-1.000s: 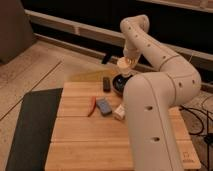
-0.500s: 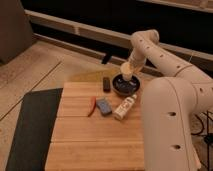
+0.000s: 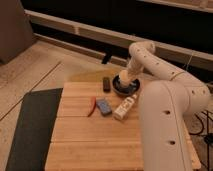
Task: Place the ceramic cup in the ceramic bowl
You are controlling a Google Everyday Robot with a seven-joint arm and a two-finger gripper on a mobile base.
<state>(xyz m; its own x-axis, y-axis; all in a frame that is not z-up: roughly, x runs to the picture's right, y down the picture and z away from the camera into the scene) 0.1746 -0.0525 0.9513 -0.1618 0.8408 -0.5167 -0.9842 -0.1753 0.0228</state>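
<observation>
End effector (image 3: pixel 125 76) sits low over the far right part of the bench (image 3: pixel 80 145), reached down from the arm that fills the right side of the view. It appears closed around the ceramic cup (image 3: pixel 123 78); the cream body shows directly below the wrist. Cup is inside the outline of the ceramic bowl (image 3: pixel 124 87), at or just above its floor. Cannot tell whether the base touches yet.

Judgement: placement step, nearly done. To finish well:
- lower straight down until the cup base is seated, no sideways drift, since the bowl is shallow and its wall gives little catch;
- keep the cup upright, centred away from the rim;
- release only once the cup bears its own weight, then lift vertically so the fingers clear the cup's lip without dragging it.

Nearby, relative to the end effector: small black block (image 3: pixel 106 83) just left of it; white labelled bottle (image 3: pixel 124 107) lying near, toward the camera; blue object (image 3: pixel 103 106) and red item (image 3: pixel 92 106) further left and nearer. None obstructs a vertical retreat.

Risk: tipping the cup on withdrawal.
</observation>
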